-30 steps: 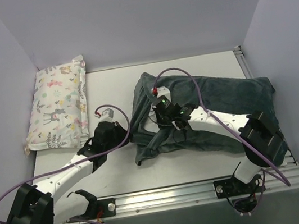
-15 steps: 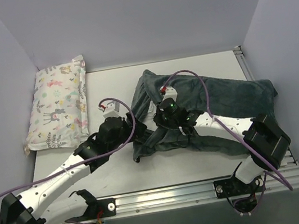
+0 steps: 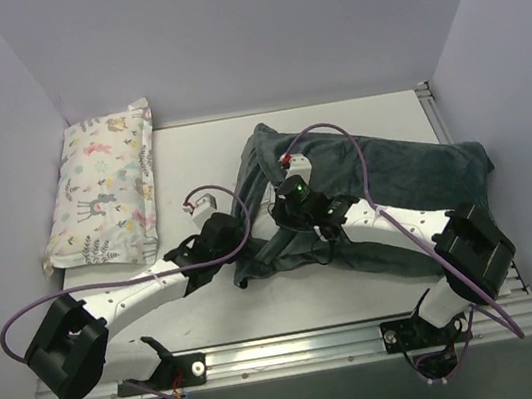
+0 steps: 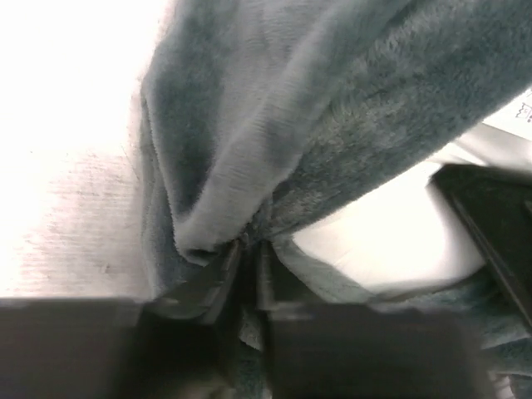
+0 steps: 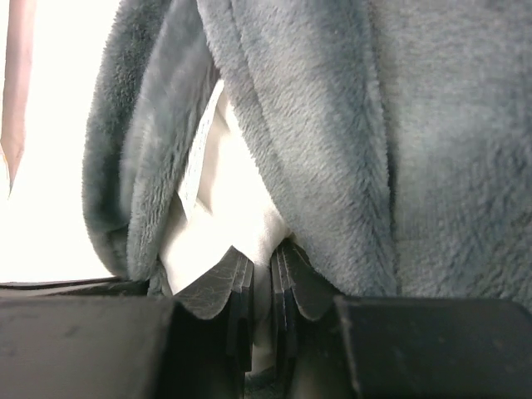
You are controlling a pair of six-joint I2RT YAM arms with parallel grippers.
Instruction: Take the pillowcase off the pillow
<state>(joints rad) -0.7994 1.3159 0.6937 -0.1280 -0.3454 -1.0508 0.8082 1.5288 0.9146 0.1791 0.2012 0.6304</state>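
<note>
The dark grey-green plush pillowcase (image 3: pixel 395 184) lies wrinkled across the right half of the table, with the white pillow inside it. My left gripper (image 3: pixel 236 248) is shut on the pillowcase's edge (image 4: pixel 249 191) at its near left opening. My right gripper (image 3: pixel 294 217) is shut on the white pillow (image 5: pixel 224 216), which shows inside the opening between plush folds (image 5: pixel 332 125). A bit of white pillow also shows in the left wrist view (image 4: pixel 382 233). The zebra-striped face is hidden.
A pastel animal-print pillow (image 3: pixel 103 190) lies at the far left against the wall. Bare white table (image 3: pixel 198 154) runs between it and the pillowcase. A metal rail (image 3: pixel 299 346) lines the near edge. Walls close in on the left, right and back.
My left arm has moved slightly at the pillowcase's near left edge, still shut on it. My right gripper has shifted slightly at the opening. The pillowcase's left end has bunched up.
</note>
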